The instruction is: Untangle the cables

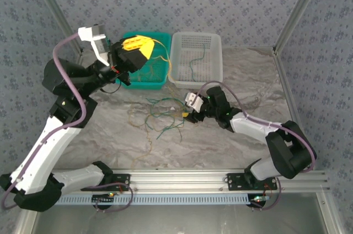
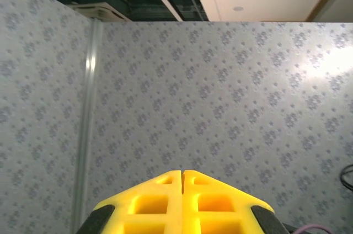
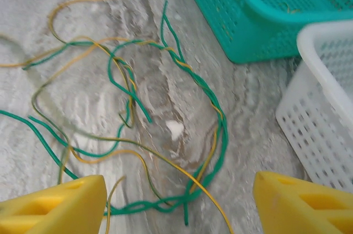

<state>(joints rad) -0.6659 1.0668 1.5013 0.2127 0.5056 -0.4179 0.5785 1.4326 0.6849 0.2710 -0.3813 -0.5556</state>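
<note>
A loose tangle of green and yellow-tan cables [image 1: 162, 113] lies on the marble table, and in the right wrist view the cables [image 3: 127, 96] twist round each other. My right gripper [image 1: 188, 114] hovers low at the tangle's right edge. It [image 3: 179, 206] is open, and a twisted green and yellow strand lies on the table between the yellow fingers [image 3: 52, 206], untouched. My left gripper [image 1: 138, 45] is raised above the teal basket. Its yellow fingertips [image 2: 182, 181] are shut together and point at the right wall. A thin yellow cable [image 1: 161, 56] curves beside its tip; I cannot tell whether it is held.
The teal basket [image 1: 160, 83] at the back holds yellow-tan cables. The white basket [image 1: 216, 41] beside it holds one green cable [image 1: 194, 64]. Both baskets [image 3: 242, 30] [image 3: 320, 134] stand close ahead of the right gripper. Metal frame posts and patterned walls enclose the table.
</note>
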